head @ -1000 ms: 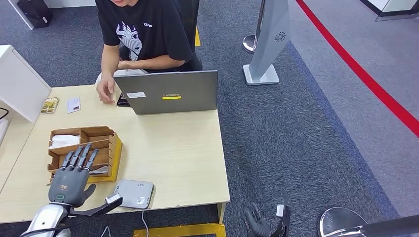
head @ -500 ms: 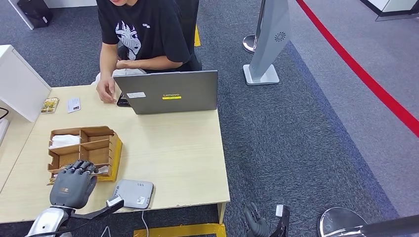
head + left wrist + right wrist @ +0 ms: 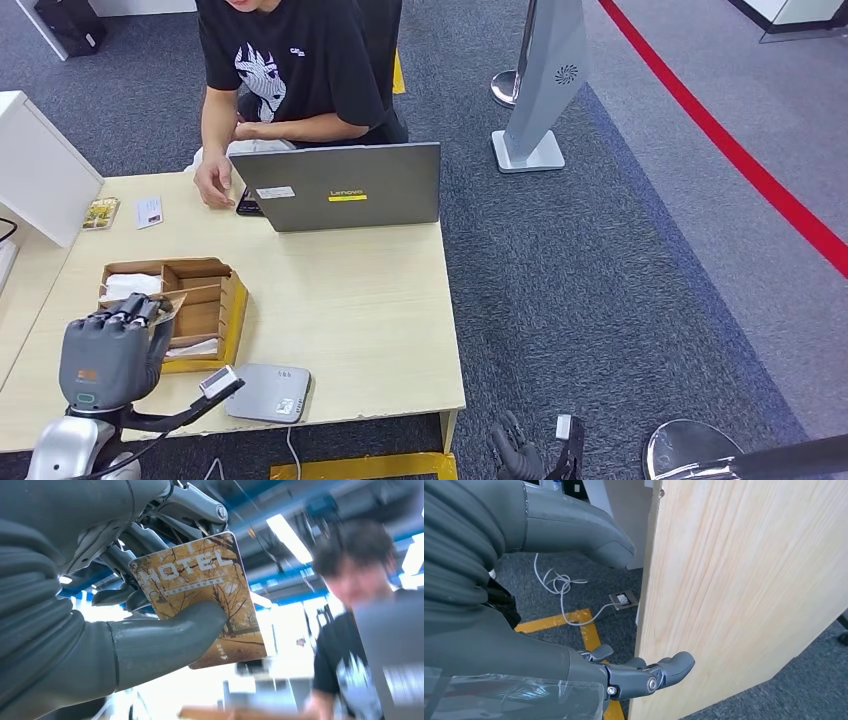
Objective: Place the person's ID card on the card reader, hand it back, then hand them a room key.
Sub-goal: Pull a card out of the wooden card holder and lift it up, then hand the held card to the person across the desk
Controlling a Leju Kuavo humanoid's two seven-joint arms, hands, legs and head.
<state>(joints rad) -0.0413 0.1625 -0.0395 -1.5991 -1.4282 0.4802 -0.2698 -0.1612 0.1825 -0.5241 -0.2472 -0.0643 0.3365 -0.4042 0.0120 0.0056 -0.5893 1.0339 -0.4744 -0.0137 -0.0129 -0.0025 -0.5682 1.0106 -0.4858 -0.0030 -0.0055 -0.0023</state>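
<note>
Right hand (image 3: 520,455): bottom centre, hanging beside the table, fingers loosely apart, holding nothing.
Left hand (image 3: 105,355): lower left, thumb pinching the autumn-printed hotel key card (image 3: 202,597), presumably for handover.
Wooden compartment organiser (image 3: 205,300): just beyond.
Person (image 3: 290,70): top, behind grey laptop (image 3: 345,185).

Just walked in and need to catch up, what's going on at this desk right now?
The robot's left hand holds a hotel room key pinched under its thumb, lifted above the wooden organizer. Its right hand hangs empty beside the table. A person sits behind a laptop. The card reader has nothing on it.
</note>
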